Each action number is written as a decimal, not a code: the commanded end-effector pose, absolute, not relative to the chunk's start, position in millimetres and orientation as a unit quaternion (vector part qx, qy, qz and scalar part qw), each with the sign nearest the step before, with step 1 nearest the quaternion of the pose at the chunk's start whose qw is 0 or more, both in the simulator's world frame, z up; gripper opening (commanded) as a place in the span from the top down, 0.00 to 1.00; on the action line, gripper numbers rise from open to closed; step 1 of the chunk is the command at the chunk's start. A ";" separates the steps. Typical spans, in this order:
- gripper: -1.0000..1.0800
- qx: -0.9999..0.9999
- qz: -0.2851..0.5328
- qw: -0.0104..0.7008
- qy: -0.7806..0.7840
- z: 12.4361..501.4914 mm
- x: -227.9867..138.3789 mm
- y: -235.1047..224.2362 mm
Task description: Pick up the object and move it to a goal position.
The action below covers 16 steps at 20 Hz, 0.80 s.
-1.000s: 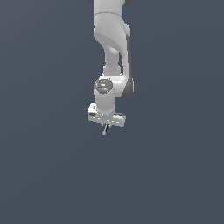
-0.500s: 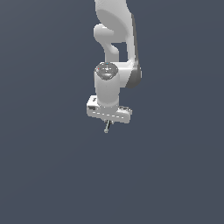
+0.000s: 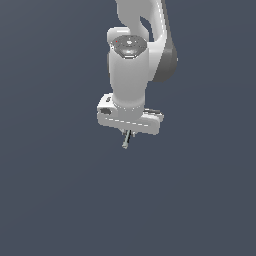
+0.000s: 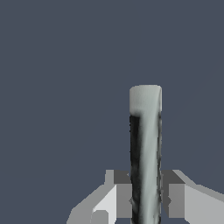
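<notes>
The object is a thin grey rod (image 3: 126, 140) with a dark streak along it. It hangs from under the white hand in the exterior view, tilted slightly. In the wrist view the rod (image 4: 145, 148) stands between the two grey finger pads (image 4: 124, 199), which press on its sides. My gripper (image 3: 128, 133) is shut on the rod and holds it in the air, well above any surface. The fingers are mostly hidden by the hand's body in the exterior view.
Only a plain dark blue-grey background shows around the arm (image 3: 137, 55) in both views. No table edge, marker or other thing is in view.
The arm has swung nearer the camera and the hand has risen and moved a little to the exterior view's right, with the rod still held in the gripper.
</notes>
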State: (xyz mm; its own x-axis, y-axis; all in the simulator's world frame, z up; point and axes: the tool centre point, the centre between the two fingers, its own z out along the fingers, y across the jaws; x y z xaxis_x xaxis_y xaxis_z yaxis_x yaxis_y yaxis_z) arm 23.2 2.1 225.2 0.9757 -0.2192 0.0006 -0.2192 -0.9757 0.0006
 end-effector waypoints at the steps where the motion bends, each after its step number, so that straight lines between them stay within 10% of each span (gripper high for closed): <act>1: 1.00 0.994 0.000 0.000 -0.110 248.7 32.3 6.4; 16: 1.00 0.994 0.000 0.000 -0.110 342.9 74.2 24.1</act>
State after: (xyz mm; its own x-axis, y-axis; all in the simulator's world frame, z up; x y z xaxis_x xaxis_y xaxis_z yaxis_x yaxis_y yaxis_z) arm 71.4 22.9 336.6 0.9757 -0.2189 0.0007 -0.2189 -0.9757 0.0000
